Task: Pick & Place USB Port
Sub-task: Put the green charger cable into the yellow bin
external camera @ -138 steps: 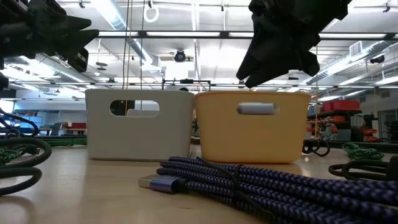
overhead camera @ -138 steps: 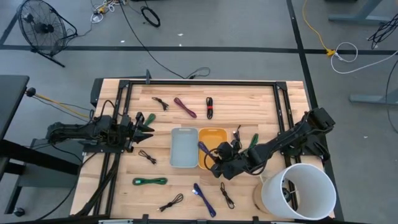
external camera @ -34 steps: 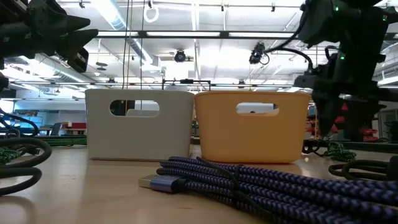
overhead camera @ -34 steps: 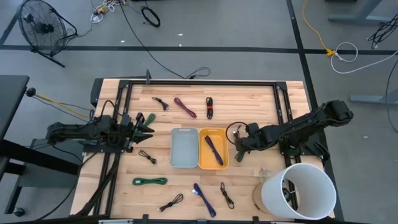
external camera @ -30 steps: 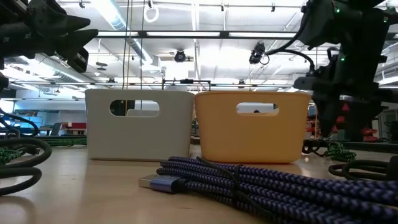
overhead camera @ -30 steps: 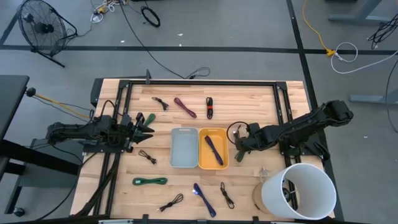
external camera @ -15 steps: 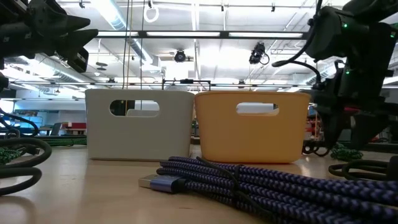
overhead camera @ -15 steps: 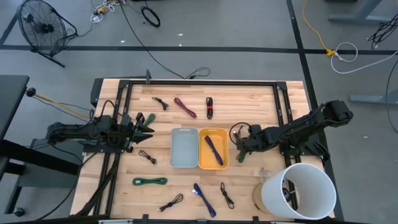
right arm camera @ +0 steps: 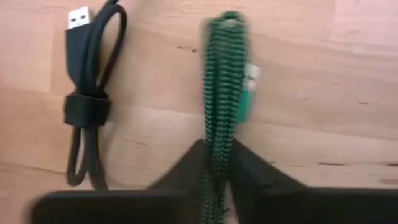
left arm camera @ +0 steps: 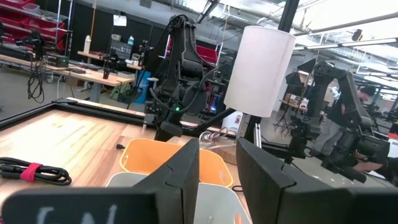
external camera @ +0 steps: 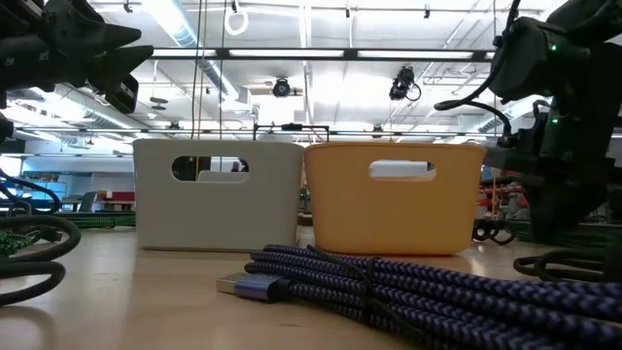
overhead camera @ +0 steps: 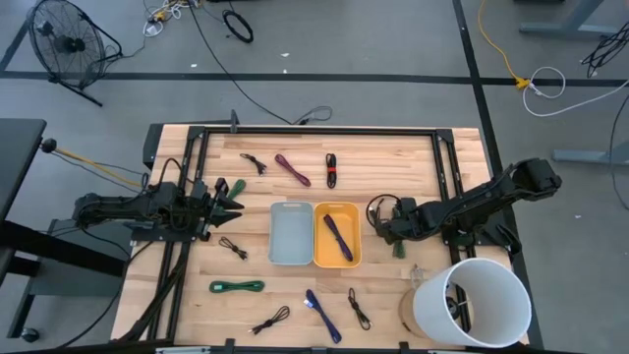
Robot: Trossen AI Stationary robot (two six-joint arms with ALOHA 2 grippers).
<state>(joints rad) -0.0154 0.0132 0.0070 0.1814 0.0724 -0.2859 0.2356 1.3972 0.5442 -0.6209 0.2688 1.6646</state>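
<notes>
A green braided USB cable [right arm camera: 217, 106] lies on the wood to the right of the yellow bin [overhead camera: 319, 258]; in the high view a bit of it [overhead camera: 398, 249] shows. My right gripper [overhead camera: 390, 234] is down at the table over this cable, its fingers shut on it [right arm camera: 219, 155]. A tied black cable [right arm camera: 87, 106] lies just beside it. A purple cable [overhead camera: 337, 236] lies inside the yellow bin. My left gripper [overhead camera: 234, 197] waits open above the table's left side, left of the grey bin [overhead camera: 275, 258]. My right gripper pinches the green braided cable between its two fingers [right arm camera: 249, 171], which lie on either side of the bundle near its middle [right arm camera: 217, 140]. Part of the bundle runs straight ahead of the fingers along the wood. It lies on the table.
A tall white bucket [overhead camera: 472, 300] stands at the near right corner, close to the right arm. Several more tied cables lie about: blue-purple [overhead camera: 322, 313], green [overhead camera: 237, 286], maroon [overhead camera: 292, 169], black and red [overhead camera: 331, 169]. A thick purple braided cable [external camera: 389, 282] fills the low view's foreground.
My right gripper has moved a little toward the table's right edge, away from the yellow bin, and has sunk toward the table. The purple cable stays in the yellow bin.
</notes>
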